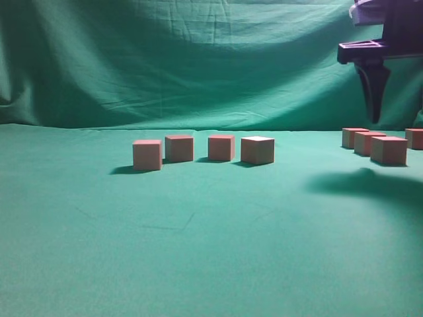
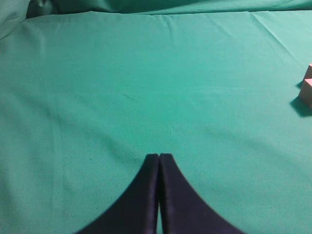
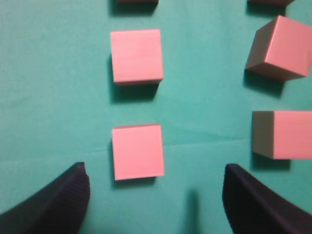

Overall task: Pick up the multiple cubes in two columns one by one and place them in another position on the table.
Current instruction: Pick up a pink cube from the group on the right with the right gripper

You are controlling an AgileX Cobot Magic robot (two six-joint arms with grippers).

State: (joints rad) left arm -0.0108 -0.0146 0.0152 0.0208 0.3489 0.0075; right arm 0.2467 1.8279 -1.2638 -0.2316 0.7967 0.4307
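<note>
Four pink cubes stand in a row mid-table, from the leftmost cube to the rightmost cube. More cubes are grouped at the right. My right gripper hangs high above that group. In the right wrist view it is open with nothing held. Far below it on the cloth is a near cube, closer to the left finger. Another cube lies beyond it, and two cubes form the right column. My left gripper is shut and empty over bare green cloth.
The green cloth table runs back to a draped green backdrop. Two cubes show at the right edge of the left wrist view. Parts of further cubes show at the top of the right wrist view.
</note>
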